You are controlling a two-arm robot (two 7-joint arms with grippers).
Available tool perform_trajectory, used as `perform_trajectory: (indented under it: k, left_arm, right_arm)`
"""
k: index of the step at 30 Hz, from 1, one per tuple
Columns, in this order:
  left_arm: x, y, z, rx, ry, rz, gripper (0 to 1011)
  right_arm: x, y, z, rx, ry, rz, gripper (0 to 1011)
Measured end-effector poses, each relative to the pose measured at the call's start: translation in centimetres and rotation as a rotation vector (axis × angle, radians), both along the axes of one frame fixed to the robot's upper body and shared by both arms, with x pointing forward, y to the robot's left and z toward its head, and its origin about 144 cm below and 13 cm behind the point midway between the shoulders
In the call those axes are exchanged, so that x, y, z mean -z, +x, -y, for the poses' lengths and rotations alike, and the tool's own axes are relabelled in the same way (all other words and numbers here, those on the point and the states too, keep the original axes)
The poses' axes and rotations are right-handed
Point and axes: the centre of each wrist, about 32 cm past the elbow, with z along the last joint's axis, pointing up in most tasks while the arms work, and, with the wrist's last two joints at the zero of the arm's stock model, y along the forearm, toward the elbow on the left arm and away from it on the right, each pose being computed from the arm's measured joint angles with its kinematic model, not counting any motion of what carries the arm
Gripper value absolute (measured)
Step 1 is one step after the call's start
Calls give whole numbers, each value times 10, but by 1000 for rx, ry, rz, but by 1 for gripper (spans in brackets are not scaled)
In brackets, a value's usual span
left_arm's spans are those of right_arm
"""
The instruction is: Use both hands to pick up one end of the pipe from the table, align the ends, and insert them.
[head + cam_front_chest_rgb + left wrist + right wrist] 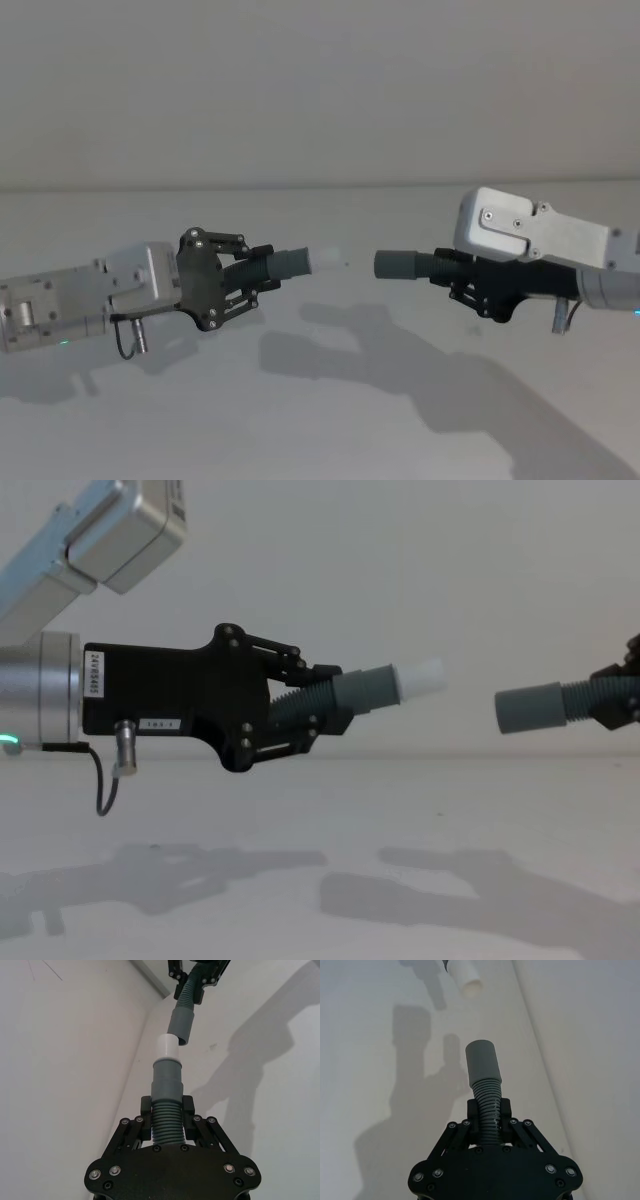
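Align step in hand. Left black parallel-jaw end effector (255, 275) clamps the dark grey corrugated hose piece with the white tip (296, 264); right black end effector (452, 272) clamps the plain grey-cuffed hose piece (410, 265). Both are held above the white table (330, 420), ends facing, 9 and 3 o'clock, apart. White tip sits slightly high in the chest view. Next, by my reading: level the axes, then close the gap straight.

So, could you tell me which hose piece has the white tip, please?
The hose piece in the left gripper; the piece in the right gripper ends in a plain grey cuff.
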Motion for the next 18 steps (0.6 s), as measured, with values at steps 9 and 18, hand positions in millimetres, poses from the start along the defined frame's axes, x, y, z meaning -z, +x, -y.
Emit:
perform_trajectory:
  k: [9, 18]
  left_arm:
    - [0, 0, 0, 0, -1, 2, 320]
    - [0, 0, 0, 0, -1, 2, 320]
  right_arm:
    - [-5, 5, -6, -34, -18, 18, 223]
    - [-10, 6, -12, -73, -22, 34, 223]
